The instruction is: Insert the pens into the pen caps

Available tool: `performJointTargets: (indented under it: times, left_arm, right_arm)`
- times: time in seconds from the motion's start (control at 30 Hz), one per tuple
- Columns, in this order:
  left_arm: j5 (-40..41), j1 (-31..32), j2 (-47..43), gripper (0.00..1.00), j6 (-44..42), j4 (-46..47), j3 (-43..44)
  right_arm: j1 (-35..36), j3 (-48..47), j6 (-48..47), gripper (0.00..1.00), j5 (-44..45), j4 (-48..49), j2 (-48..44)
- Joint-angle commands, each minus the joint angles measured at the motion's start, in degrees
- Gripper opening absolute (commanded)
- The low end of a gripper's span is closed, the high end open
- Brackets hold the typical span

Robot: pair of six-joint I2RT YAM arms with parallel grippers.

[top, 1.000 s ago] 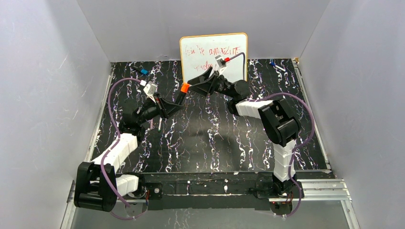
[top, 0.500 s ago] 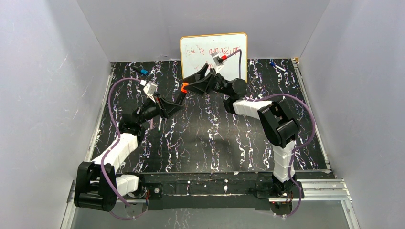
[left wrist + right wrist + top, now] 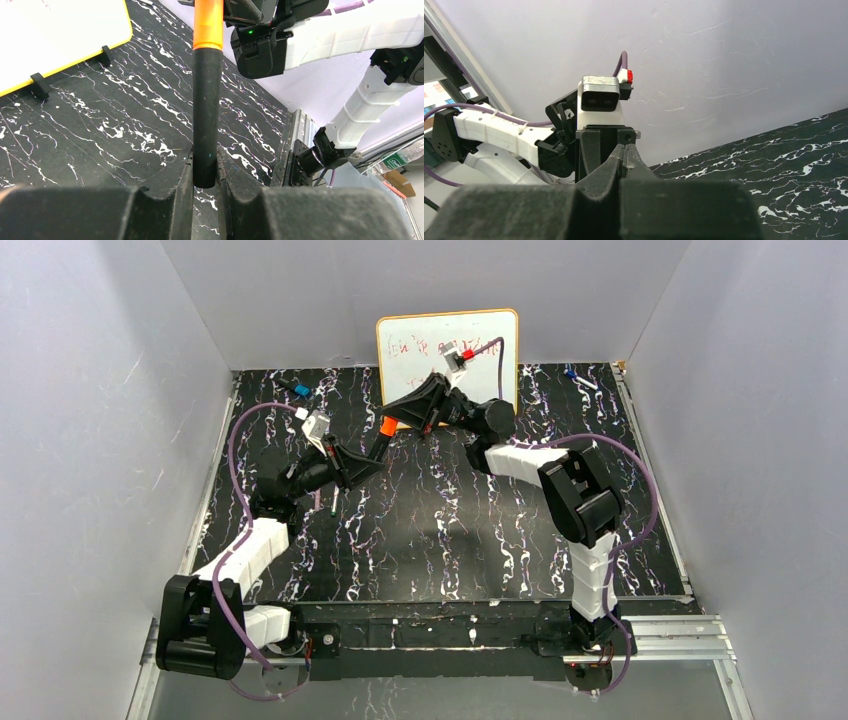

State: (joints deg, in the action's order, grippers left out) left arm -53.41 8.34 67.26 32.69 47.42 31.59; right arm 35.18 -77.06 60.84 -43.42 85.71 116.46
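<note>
The thick black marker with an orange end (image 3: 207, 115) runs off the left wrist view's top edge, its lower tip sunk between the fingers of the left gripper (image 3: 205, 167). The pressed-together fingers of the right gripper (image 3: 624, 149) hide whatever lies past them. Overhead, the right arm (image 3: 520, 460) covers part of the white board (image 3: 408, 340), its red scribble unreadable; a slim pale pen (image 3: 332, 503) by the left arm (image 3: 290, 480) is too small to tell capped or bare

Black-and-white arms (image 3: 250, 550), purple cables (image 3: 230, 455), matte black fingers (image 3: 165, 210).

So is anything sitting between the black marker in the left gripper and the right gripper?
Nothing visible. The black marker, clamped in the left gripper, runs orange end first straight up to the right gripper.
</note>
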Motion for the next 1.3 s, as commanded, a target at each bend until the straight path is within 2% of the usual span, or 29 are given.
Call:
performJointTargets:
  times: [0.0, 0.43, 0.83, 1.27]
  left_arm:
    - [-0.21, -0.30, -0.55, 0.00, -0.17, 1.62, 1.04]
    - [1.57, -0.34, -1.11, 0.00, -0.45, 2.60, 2.85]
    - [6.17, -0.60, 0.30, 0.00, 1.53, 9.31, 7.85]
    - [4.01, -0.86, 2.42, 0.00, 2.80, 13.37, 13.60]
  right_arm:
    - [0.92, -2.22, 0.50, 0.01, -2.54, 18.86, 0.87]
    - [2.11, -1.85, 1.11, 0.01, -3.36, 18.83, 1.57]
    - [5.46, 0.48, 0.76, 0.01, -3.78, 18.84, 1.81]
    - [8.51, 2.55, 1.11, 0.01, -5.01, 18.90, 2.45]
